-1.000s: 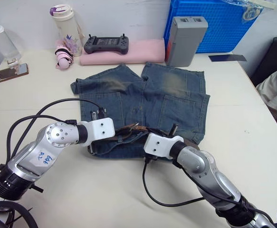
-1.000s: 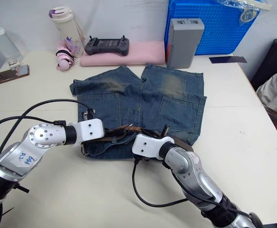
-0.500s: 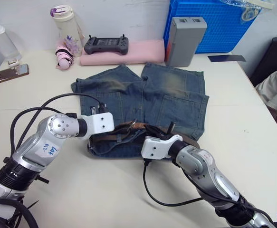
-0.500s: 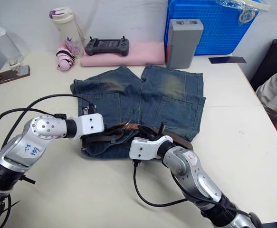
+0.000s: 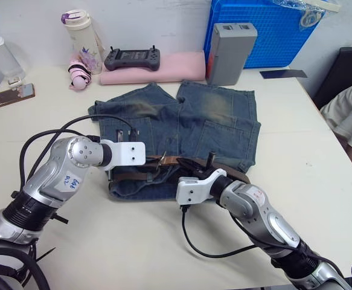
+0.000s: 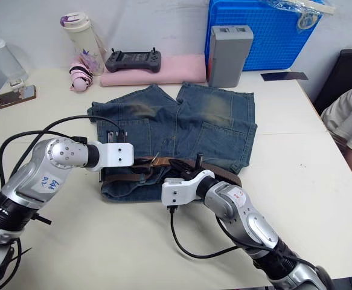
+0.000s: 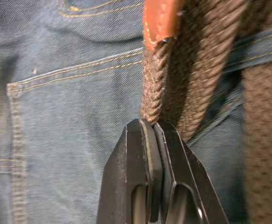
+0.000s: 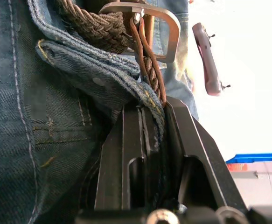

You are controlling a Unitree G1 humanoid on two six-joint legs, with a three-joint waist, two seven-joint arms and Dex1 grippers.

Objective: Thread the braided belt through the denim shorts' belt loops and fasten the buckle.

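brown braided belt (image 5: 163,163) lies across faded denim shorts (image 5: 194,121).

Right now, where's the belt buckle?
In the head views, the buckle sits at the denim shorts' waistband, between the two hands, just past the right hand.

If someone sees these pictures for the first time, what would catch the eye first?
Two grippers meet at the near waistband of the denim shorts in the table's middle. The left gripper pinches the braided belt, and the right gripper clamps denim beside the buckle. Behind stands a bright blue crate.
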